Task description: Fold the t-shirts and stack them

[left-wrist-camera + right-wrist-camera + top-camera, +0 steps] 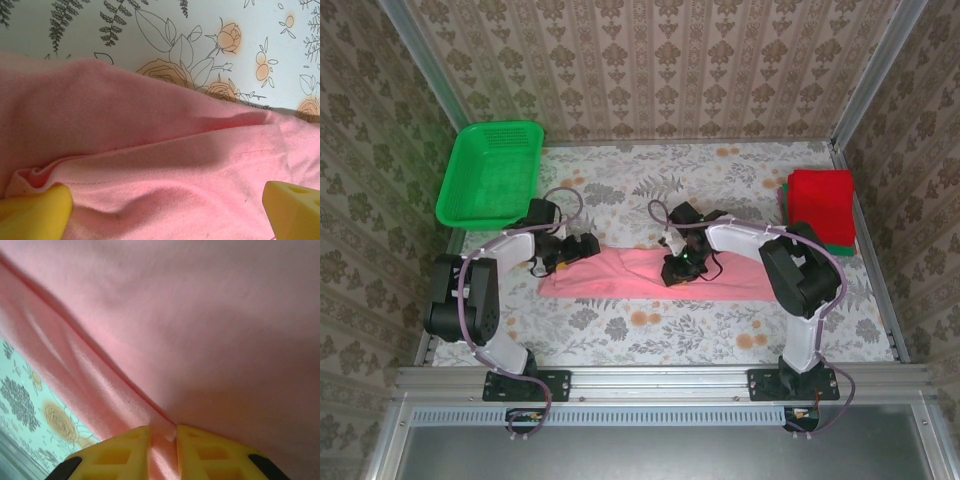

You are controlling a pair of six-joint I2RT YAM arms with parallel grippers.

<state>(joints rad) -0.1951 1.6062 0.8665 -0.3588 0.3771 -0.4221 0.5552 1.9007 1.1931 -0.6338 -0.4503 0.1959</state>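
Note:
A light pink t-shirt (620, 278) lies in a long folded strip across the middle of the table. My left gripper (582, 248) sits low over its left end, open wide, and its yellow fingers (35, 212) straddle the cloth (150, 115) near a hem. My right gripper (677, 272) is at the strip's middle, part open over a fold of the pink shirt (200, 315), which is not pinched between the yellow fingertips (130, 445). A folded red t-shirt (821, 205) lies on a folded green one (842, 249) at the right edge.
A green mesh basket (490, 172) stands at the back left, tilted against the wall. The flowered tablecloth (650, 325) shows in front of the shirt. Walls close in the back and both sides.

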